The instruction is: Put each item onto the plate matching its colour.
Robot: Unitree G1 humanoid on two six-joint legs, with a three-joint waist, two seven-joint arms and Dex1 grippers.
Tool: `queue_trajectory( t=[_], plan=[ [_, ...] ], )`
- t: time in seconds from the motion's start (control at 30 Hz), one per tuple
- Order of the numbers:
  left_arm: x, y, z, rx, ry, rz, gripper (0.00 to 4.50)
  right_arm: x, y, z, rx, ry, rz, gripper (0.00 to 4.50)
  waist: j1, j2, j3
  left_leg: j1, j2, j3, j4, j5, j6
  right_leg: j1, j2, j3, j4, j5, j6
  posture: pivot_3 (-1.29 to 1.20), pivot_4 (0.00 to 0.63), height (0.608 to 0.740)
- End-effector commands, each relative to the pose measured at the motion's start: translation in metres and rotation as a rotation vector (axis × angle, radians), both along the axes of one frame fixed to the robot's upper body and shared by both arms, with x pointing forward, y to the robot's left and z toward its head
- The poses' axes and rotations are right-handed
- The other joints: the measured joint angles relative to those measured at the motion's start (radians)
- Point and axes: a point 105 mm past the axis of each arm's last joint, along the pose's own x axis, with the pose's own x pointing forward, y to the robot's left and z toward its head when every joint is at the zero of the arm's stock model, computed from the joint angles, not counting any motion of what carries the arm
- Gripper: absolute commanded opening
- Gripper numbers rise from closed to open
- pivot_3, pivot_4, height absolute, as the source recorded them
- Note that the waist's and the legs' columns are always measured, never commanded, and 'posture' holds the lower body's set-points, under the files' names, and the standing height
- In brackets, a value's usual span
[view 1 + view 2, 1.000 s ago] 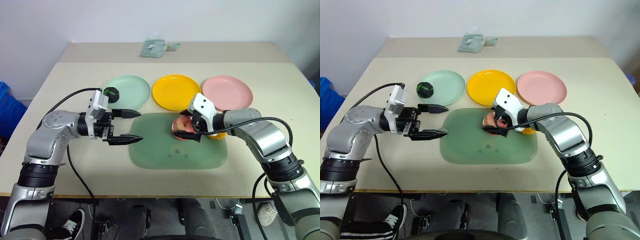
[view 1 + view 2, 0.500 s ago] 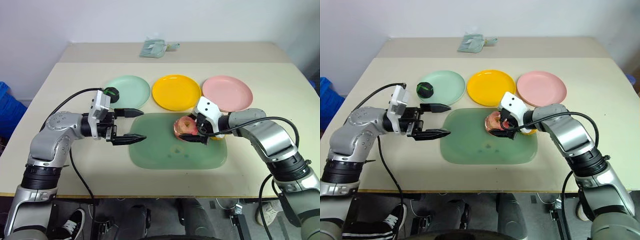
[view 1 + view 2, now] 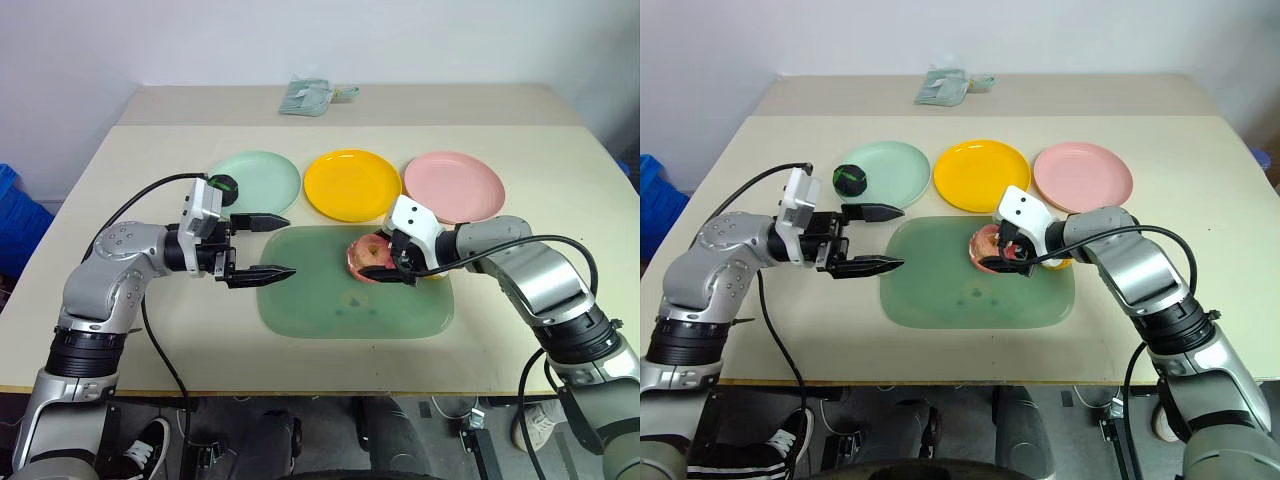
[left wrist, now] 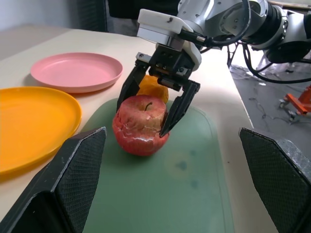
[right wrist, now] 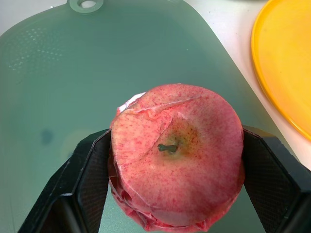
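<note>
Pincer, R [image 4: 156, 108], now clamped on apple [image 4: 141, 125], was open.

The left tool [image 3: 268, 245] is held level, pointing right, its two fingers spread wide and empty. The right tool [image 3: 378, 262] angles down-left, fingers pressed against both sides of the apple [image 4: 141, 124].

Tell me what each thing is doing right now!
Apple: on the green mat, gripped by the right claw.
Left claw: open, empty.
Dark green lump: on the mint green plate.
Orange fruit: on the mat to the right of the apple.
Yellow-orange plate: empty.
Pink plate: empty.
</note>
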Motion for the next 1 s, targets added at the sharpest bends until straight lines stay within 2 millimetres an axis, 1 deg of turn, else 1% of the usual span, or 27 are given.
queue_trajectory(
  t=[0.03, 0.1, 0.13, 0.17, 0.2, 0.23, 0.27, 0.3, 0.33, 0.4, 0.47, 0.53, 0.6, 0.63, 0.7, 0.8, 0.87, 0.93, 0.97, 1.0],
  plan=[
    [0.000, -0.001, 0.013, -0.032, -0.039, 0.003, 4.50, 0.010, 0.003, 0.040, 0.157, -0.098, -0.026, 3.20, 0.000, 0.000, 0.000, 0.000, 0.000, 0.000, 0.000, 0.000, 0.000, 0.000, 0.000, 0.000, 0.000, 0.000, 0.000, 0.00, 0.150, 0.740],
    [0.004, -0.001, 0.015, -0.043, -0.058, 0.025, 4.50, 0.026, -0.005, 0.064, 0.244, -0.189, -0.091, 3.20, -0.001, 0.000, 0.000, 0.000, 0.000, 0.000, 0.000, 0.000, 0.000, 0.000, 0.000, 0.000, 0.000, 0.000, 0.000, 0.00, 0.150, 0.740],
    [0.008, 0.000, 0.017, -0.050, -0.070, 0.050, 4.50, 0.038, -0.015, 0.075, 0.262, -0.255, -0.151, 3.20, -0.001, 0.000, 0.000, 0.000, 0.000, 0.000, 0.000, 0.000, 0.000, 0.000, 0.000, 0.000, 0.000, 0.000, 0.000, 0.00, 0.150, 0.740],
    [0.014, 0.001, 0.018, -0.057, -0.085, 0.084, 4.50, 0.052, -0.029, 0.083, 0.267, -0.312, -0.242, 3.20, -0.001, 0.000, 0.000, 0.000, 0.000, 0.000, 0.000, 0.000, 0.000, -0.001, 0.000, 0.000, 0.000, 0.000, 0.000, 0.00, 0.150, 0.740],
    [0.021, 0.003, 0.019, -0.054, -0.096, 0.117, 4.50, 0.070, -0.049, 0.091, 0.224, -0.415, -0.348, 3.20, 0.001, 0.000, 0.000, 0.000, 0.000, 0.000, 0.000, 0.000, 0.000, -0.001, 0.000, 0.000, 0.000, 0.000, 0.000, 0.00, 0.150, 0.740],
    [0.025, 0.005, 0.019, -0.051, -0.104, 0.137, 4.50, 0.080, -0.062, 0.095, 0.189, -0.485, -0.412, 3.20, 0.003, 0.000, 0.000, 0.000, 0.000, 0.000, 0.000, 0.000, -0.001, -0.001, 0.000, 0.000, 0.000, 0.000, 0.000, 0.00, 0.150, 0.740],
    [0.027, 0.006, 0.019, -0.045, -0.115, 0.149, 4.50, 0.088, -0.075, 0.097, 0.160, -0.523, -0.476, 3.20, 0.003, 0.000, 0.000, 0.000, -0.001, 0.000, 0.000, 0.000, -0.001, 0.000, -0.001, 0.000, 0.000, 0.000, 0.000, 0.00, 0.150, 0.740],
    [0.028, 0.007, 0.018, -0.043, -0.105, 0.156, 4.50, 0.096, -0.088, 0.095, 0.167, -0.510, -0.551, 3.20, 0.003, 0.000, 0.000, 0.000, -0.001, 0.000, 0.000, 0.000, -0.001, 0.000, -0.001, 0.000, 0.000, 0.000, 0.000, 0.00, 0.150, 0.740],
    [0.028, 0.008, 0.018, -0.045, -0.098, 0.159, 4.50, 0.101, -0.097, 0.092, 0.173, -0.499, -0.602, 3.20, 0.001, 0.000, 0.000, -0.001, -0.001, 0.000, -0.001, 0.000, -0.001, 0.000, -0.001, 0.000, 0.000, 0.000, 0.000, 0.00, 0.150, 0.740],
    [0.031, 0.010, 0.019, -0.047, -0.103, 0.180, 4.50, 0.108, -0.111, 0.087, 0.154, -0.512, -0.680, 3.20, -0.003, 0.000, 0.000, -0.001, -0.001, 0.000, -0.003, 0.000, 0.000, -0.001, 0.000, 0.000, 0.000, 0.000, 0.000, 0.00, 0.150, 0.740],
    [0.037, 0.012, 0.017, -0.031, -0.130, 0.222, 4.50, 0.114, -0.122, 0.078, 0.127, -0.518, -0.748, 3.20, -0.005, 0.000, 0.000, -0.003, -0.001, 0.001, -0.004, 0.000, 0.000, -0.003, -0.001, 0.001, 0.000, 0.000, 0.000, 0.00, 0.150, 0.740],
    [0.040, 0.012, 0.013, -0.011, -0.146, 0.244, 4.50, 0.116, -0.124, 0.072, 0.140, -0.504, -0.761, 3.20, -0.008, 0.001, 0.000, -0.004, -0.001, 0.003, -0.004, 0.000, 0.000, -0.005, -0.001, 0.002, 0.000, 0.000, 0.000, 0.00, 0.150, 0.740],
    [0.041, 0.012, 0.010, 0.006, -0.166, 0.254, 4.50, 0.117, -0.126, 0.068, 0.188, -0.472, -0.771, 4.22, -0.010, 0.001, 0.000, -0.005, -0.001, 0.004, -0.004, 0.000, 0.000, -0.007, 0.000, 0.003, 0.001, 0.000, 0.000, 0.00, 0.150, 0.740],
    [0.040, 0.012, 0.011, 0.002, -0.164, 0.250, 4.50, 0.117, -0.127, 0.069, 0.217, -0.459, -0.779, 4.45, -0.010, 0.001, 0.000, -0.005, 0.000, 0.004, -0.004, 0.000, -0.001, -0.008, 0.000, 0.003, 0.001, 0.000, 0.000, 0.00, 0.150, 0.740],
    [0.039, 0.013, 0.012, -0.010, -0.160, 0.246, 4.50, 0.117, -0.127, 0.072, 0.245, -0.451, -0.786, 4.45, -0.009, 0.001, 0.000, -0.005, 0.000, 0.004, -0.004, 0.001, -0.002, -0.008, 0.000, 0.003, 0.001, 0.000, 0.000, 0.00, 0.150, 0.740],
    [0.035, 0.016, 0.020, -0.067, -0.132, 0.214, 4.50, 0.112, -0.124, 0.105, 0.405, -0.507, -0.748, 4.45, -0.008, 0.001, 0.000, -0.005, 0.000, 0.004, -0.003, 0.001, -0.002, -0.008, 0.000, 0.003, 0.002, 0.000, 0.000, 0.00, 0.150, 0.740],
    [0.029, 0.016, 0.023, -0.089, -0.118, 0.174, 4.50, 0.101, -0.112, 0.117, 0.508, -0.466, -0.627, 4.45, -0.007, 0.001, 0.000, -0.005, 0.000, 0.004, -0.002, 0.001, -0.002, -0.008, 0.000, 0.003, 0.003, 0.000, 0.000, 0.00, 0.150, 0.740],
    [0.025, 0.015, 0.024, -0.108, -0.117, 0.147, 4.50, 0.084, -0.093, 0.121, 0.560, -0.398, -0.476, 4.45, -0.008, 0.001, 0.000, -0.005, 0.000, 0.003, -0.003, 0.001, -0.002, -0.008, 0.001, 0.003, 0.004, 0.000, 0.000, 0.00, 0.150, 0.740],
    [0.024, 0.015, 0.023, -0.102, -0.120, 0.139, 4.50, 0.068, -0.082, 0.117, 0.534, -0.343, -0.371, 4.45, -0.007, 0.001, 0.000, -0.005, 0.000, 0.003, -0.003, 0.001, -0.002, -0.008, 0.001, 0.003, 0.005, 0.000, 0.000, 0.00, 0.150, 0.740],
    [0.023, 0.014, 0.021, -0.108, -0.107, 0.127, 4.50, 0.044, -0.071, 0.104, 0.465, -0.256, -0.237, 4.45, -0.003, 0.001, 0.000, -0.005, 0.001, 0.003, -0.003, 0.001, -0.001, -0.007, 0.001, 0.003, 0.005, 0.000, 0.000, 0.00, 0.150, 0.740]
  ],
)
